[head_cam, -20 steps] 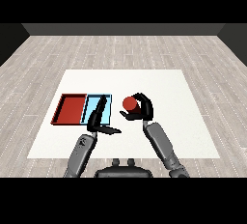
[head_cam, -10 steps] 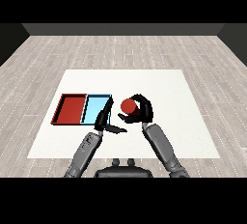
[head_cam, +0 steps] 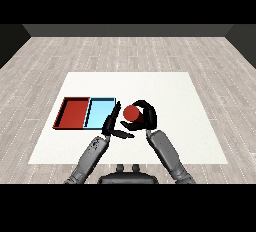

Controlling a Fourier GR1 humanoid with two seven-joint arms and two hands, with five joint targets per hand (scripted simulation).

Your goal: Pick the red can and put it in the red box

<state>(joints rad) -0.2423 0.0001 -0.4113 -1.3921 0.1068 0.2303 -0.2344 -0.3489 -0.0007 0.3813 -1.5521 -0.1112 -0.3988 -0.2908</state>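
My right hand point(head_cam: 146, 116) is curled round the red can point(head_cam: 131, 112), just right of the light blue tray point(head_cam: 100, 112). My left hand point(head_cam: 113, 125) lies beside it, fingers straight. The can is probably light, stiff and slick; I grip its sides. The red tray point(head_cam: 73, 112) waits beyond.

Matt white table point(head_cam: 170, 91); wood-plank floor point(head_cam: 125, 51); smooth red can point(head_cam: 131, 112).

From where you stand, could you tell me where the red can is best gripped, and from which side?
Round its side wall, from the right. The can stands upright, right of the blue tray, and the right hand already curls round it there. The left hand, fingers straight, sits close on its left, crowding that side.
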